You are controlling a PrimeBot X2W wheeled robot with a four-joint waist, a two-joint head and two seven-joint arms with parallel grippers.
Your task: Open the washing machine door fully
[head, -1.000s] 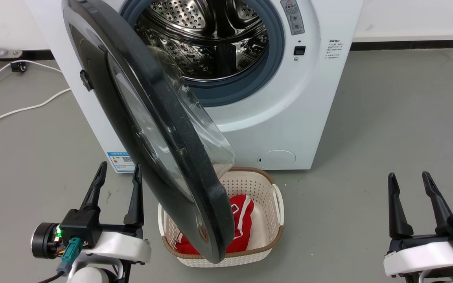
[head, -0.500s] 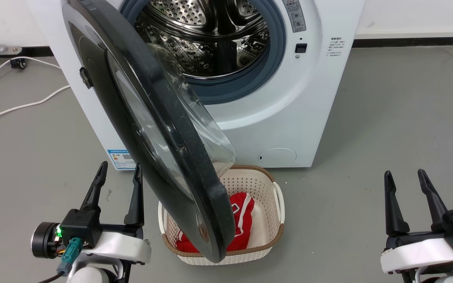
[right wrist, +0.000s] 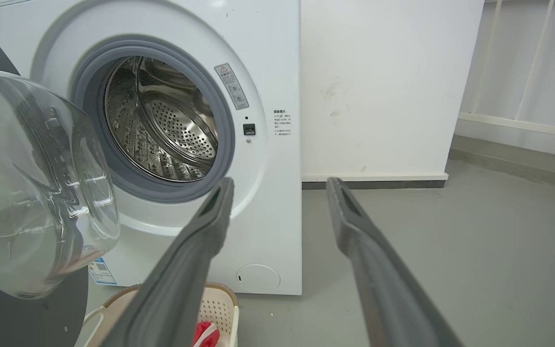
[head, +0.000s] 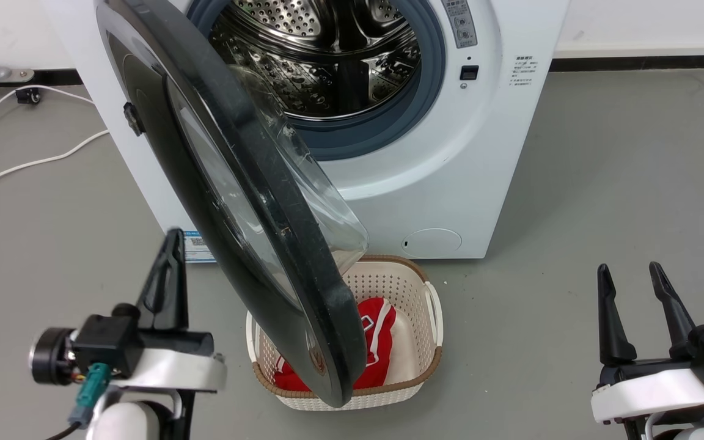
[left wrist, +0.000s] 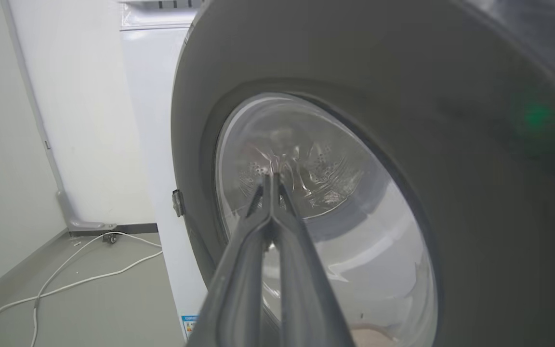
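The left claw [head: 173, 239] has its two dark fingers [left wrist: 253, 270] pressed together, tip to tip, and it holds nothing. It is low down on the left, just beside the outer face of the washing machine door [head: 269, 208]. In the left wrist view the left claw [left wrist: 271, 177] points right at the round glass in the middle of the door [left wrist: 451, 144]. I cannot tell if the tips touch the door or stop just short of it.

The right claw [head: 628, 269] is spread wide, with a big gap between its fingers. It holds nothing and touches nothing. It sits low on the right, well apart from the door, and in the right wrist view the right claw [right wrist: 280, 182] points at the white front of the washing machine [right wrist: 268, 72].

The door is partway open. It swings out from the left side of the washing machine [head: 450, 171] and sticks out toward the robot. Its clear glass bowl [right wrist: 32, 183] bulges toward the machine. Behind it you can see the shiny steel drum [head: 327, 61] with little holes.

On the floor in front of the machine sits a cream basket [head: 431, 305] with a red cloth [head: 382, 324] in it. The bottom of the door hangs over the basket
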